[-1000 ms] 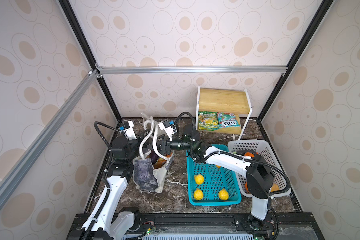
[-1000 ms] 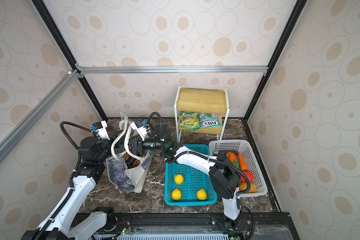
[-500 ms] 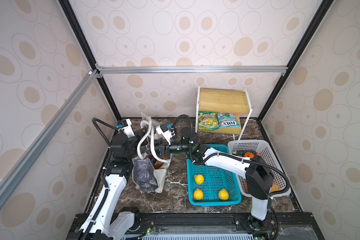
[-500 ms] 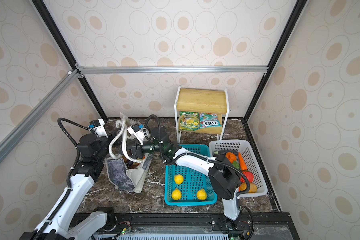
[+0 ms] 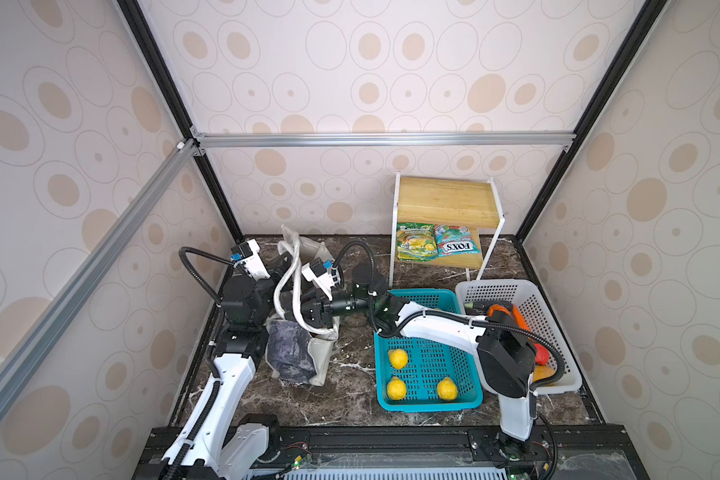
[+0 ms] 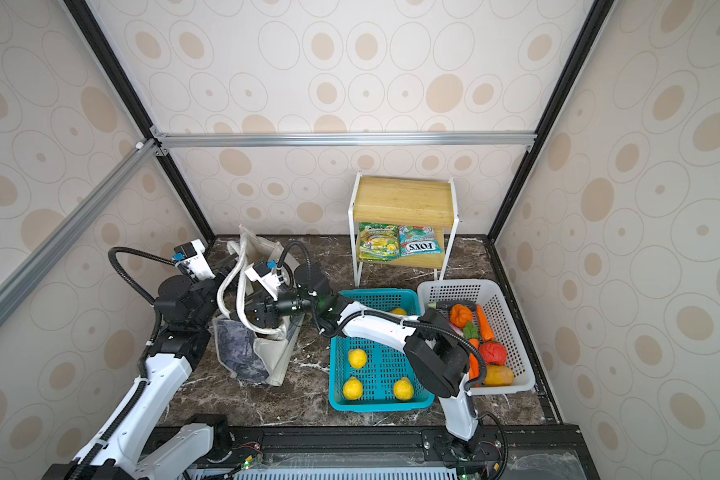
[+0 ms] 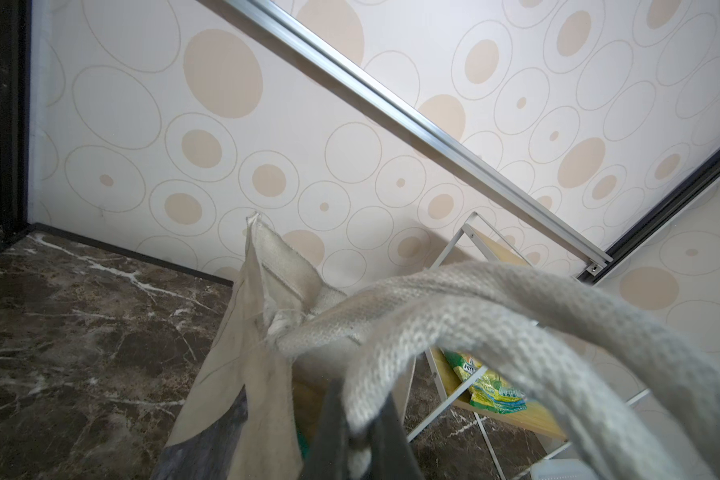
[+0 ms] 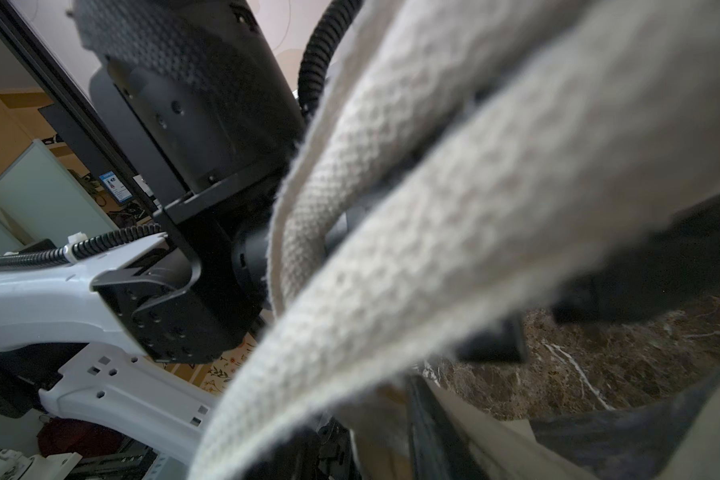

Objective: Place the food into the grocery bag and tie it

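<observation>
The bag [image 5: 300, 361] stands at centre left in both top views. The left gripper [image 7: 360, 432] is clamped on a strap [image 7: 454, 324]. The right gripper [image 5: 308, 311] is beside it, its fingers part open.

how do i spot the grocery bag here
On the dark marble table, look left of the teal basket. The grocery bag is the off-white canvas tote with a blue-grey print and thick white straps, the only soft fabric container there.

white links [image 5: 437, 328], black joints [image 5: 506, 365], ribbed black cables [image 8: 113, 239], blue connectors [image 5: 237, 256]
</observation>
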Action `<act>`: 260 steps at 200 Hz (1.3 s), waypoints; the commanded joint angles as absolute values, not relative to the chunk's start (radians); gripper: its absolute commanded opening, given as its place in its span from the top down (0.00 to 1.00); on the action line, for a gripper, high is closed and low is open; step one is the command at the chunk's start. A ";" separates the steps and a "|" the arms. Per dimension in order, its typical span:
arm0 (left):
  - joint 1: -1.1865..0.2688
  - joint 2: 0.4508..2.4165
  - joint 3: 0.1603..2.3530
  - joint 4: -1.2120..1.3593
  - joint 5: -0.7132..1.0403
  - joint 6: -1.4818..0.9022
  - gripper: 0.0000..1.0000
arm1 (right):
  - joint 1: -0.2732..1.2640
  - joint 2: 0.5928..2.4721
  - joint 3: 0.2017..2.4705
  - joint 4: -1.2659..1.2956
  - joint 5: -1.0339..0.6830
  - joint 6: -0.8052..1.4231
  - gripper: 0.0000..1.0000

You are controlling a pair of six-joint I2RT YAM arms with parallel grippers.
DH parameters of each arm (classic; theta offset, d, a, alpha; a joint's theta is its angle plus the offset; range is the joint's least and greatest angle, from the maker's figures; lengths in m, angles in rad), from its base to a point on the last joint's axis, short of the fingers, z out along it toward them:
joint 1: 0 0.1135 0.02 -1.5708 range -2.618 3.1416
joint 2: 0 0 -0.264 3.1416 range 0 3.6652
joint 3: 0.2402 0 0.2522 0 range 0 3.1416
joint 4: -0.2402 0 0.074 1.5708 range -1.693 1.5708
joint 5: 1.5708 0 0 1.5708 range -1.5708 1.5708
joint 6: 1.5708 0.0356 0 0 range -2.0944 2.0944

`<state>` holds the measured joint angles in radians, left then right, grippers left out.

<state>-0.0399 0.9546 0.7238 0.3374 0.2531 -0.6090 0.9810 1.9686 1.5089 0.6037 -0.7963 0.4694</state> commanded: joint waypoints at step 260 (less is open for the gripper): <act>0.114 0.857 0.927 0.063 0.087 -0.626 1.00 | 0.943 1.722 1.365 0.204 -0.142 0.459 1.00</act>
<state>0.0570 0.8928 0.8261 0.0921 0.1368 -0.5938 0.9573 1.7733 1.3270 0.4522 -0.3397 0.4149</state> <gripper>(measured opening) 0.086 0.087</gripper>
